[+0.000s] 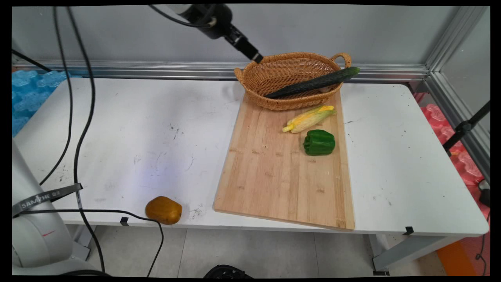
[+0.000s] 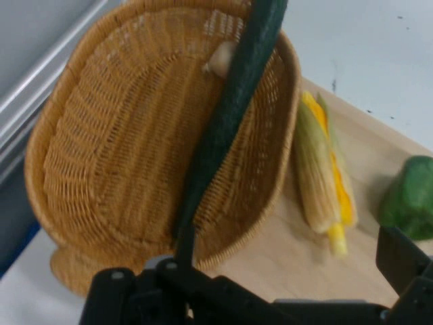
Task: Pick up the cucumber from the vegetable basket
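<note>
My black gripper [image 1: 255, 56] hangs above the left rim of a wicker basket [image 1: 289, 102] at the table's back. In the hand view the gripper [image 2: 257, 271] is open and holds nothing. A long dark green cucumber [image 1: 313, 83] lies slanted in the basket [image 2: 101, 169], one end sticking out over the right rim. Beside the cucumber [image 2: 230, 115], a small pale thing [image 2: 220, 59] rests inside the basket. Just in front of the basket an ear of corn [image 1: 309, 118] in its husk lies on a wooden cutting board [image 1: 274, 176], with a green bell pepper [image 1: 319, 142] beside it.
A brownish-yellow potato-like thing [image 1: 163, 210] sits near the table's front edge, left of the board. Black cables [image 1: 80, 141] hang down over the table's left part. A metal rail [image 1: 137, 70] runs along the wall behind the table.
</note>
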You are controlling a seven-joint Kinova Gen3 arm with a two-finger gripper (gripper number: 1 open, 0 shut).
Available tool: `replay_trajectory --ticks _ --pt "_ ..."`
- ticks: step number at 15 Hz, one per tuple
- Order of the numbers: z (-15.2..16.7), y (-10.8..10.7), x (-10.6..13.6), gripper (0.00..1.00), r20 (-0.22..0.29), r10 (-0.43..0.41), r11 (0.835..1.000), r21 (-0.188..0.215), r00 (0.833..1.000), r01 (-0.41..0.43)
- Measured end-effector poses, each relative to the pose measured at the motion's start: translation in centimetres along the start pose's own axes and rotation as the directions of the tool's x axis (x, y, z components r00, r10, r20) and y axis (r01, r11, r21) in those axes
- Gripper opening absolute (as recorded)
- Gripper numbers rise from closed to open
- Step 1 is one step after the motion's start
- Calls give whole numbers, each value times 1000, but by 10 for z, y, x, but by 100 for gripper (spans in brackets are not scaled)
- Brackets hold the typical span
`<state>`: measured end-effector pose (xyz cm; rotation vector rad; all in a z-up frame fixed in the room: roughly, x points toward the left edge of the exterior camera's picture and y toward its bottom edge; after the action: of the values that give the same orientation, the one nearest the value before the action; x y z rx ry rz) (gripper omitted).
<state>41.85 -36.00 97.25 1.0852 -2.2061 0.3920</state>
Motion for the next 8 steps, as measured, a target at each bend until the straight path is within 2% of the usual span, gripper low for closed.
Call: replay_trajectory --ticks 8 --pt "99 -12 39 100 -8 87 996 -2 996 -87"
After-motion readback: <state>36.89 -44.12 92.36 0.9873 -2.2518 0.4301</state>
